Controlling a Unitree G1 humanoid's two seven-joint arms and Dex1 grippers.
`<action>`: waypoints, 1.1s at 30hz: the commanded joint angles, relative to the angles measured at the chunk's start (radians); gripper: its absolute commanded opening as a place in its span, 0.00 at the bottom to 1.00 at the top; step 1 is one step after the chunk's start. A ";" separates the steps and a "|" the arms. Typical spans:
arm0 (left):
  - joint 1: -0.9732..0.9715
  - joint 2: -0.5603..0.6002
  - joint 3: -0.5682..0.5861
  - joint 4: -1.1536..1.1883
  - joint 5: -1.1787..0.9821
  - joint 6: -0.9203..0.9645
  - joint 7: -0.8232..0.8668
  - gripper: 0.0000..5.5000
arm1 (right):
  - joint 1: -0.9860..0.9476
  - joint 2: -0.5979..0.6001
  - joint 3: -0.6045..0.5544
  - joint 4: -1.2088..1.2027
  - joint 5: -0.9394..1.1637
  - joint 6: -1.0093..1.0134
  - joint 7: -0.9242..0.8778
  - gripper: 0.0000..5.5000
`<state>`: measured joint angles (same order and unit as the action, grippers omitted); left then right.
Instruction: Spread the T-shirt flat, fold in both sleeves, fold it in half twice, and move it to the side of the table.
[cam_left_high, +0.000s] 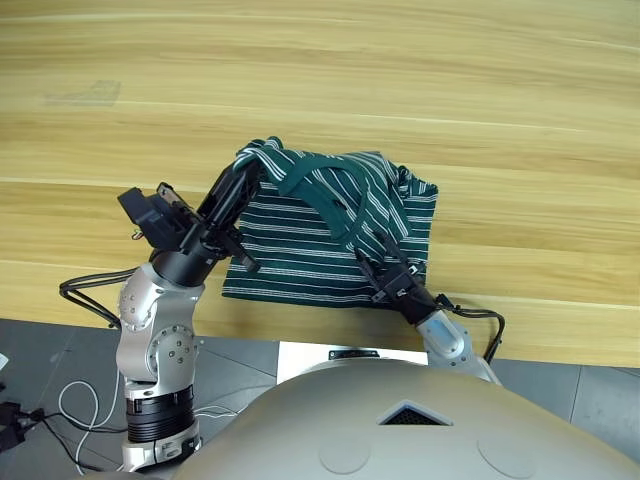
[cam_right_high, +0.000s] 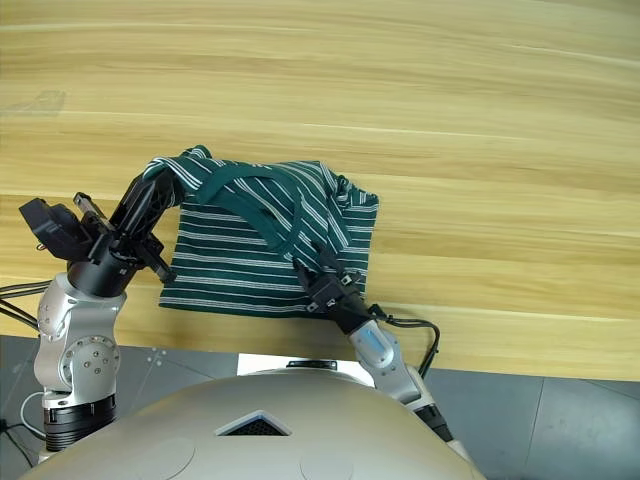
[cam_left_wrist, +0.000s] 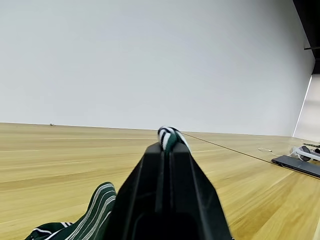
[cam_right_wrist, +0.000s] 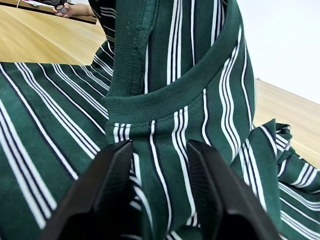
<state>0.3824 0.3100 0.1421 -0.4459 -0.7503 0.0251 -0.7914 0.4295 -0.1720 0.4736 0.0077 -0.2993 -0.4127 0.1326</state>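
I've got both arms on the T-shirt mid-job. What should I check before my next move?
1. Left gripper grip: ok, striped fabric of the T-shirt is pinched at its tip.
2. Right gripper grip: ok, fabric just below the collar sits between its fingers.
3. Shirt spread flat: not ok, far edge is lifted and bunched.
4. Sleeves folded in: cannot tell, hidden in the bunching.
5. Shirt fully on the table: not ok, part is held up by the left gripper.

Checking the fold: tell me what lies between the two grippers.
Only the T-shirt: a lifted striped band with the collar runs from the left gripper to the right gripper, above the flat part on the table. The eye views show it.
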 joint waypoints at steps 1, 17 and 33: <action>-0.018 0.010 0.021 -0.024 -0.020 0.019 0.017 0.00 | 0.018 -0.021 0.000 -0.008 -0.011 0.035 0.011 0.23; -0.191 0.020 -0.015 -0.030 -0.030 0.083 0.038 0.00 | 0.085 -0.110 -0.028 -0.252 -0.046 0.179 0.072 0.20; -0.285 0.008 -0.051 0.030 0.017 0.120 0.087 0.00 | 0.073 -0.128 0.030 -0.230 0.040 0.065 0.095 0.56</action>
<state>0.1053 0.3166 0.0963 -0.4330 -0.7507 0.1405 -0.7069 0.4909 -0.2620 0.5161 -0.1831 -0.3533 -0.2861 0.1795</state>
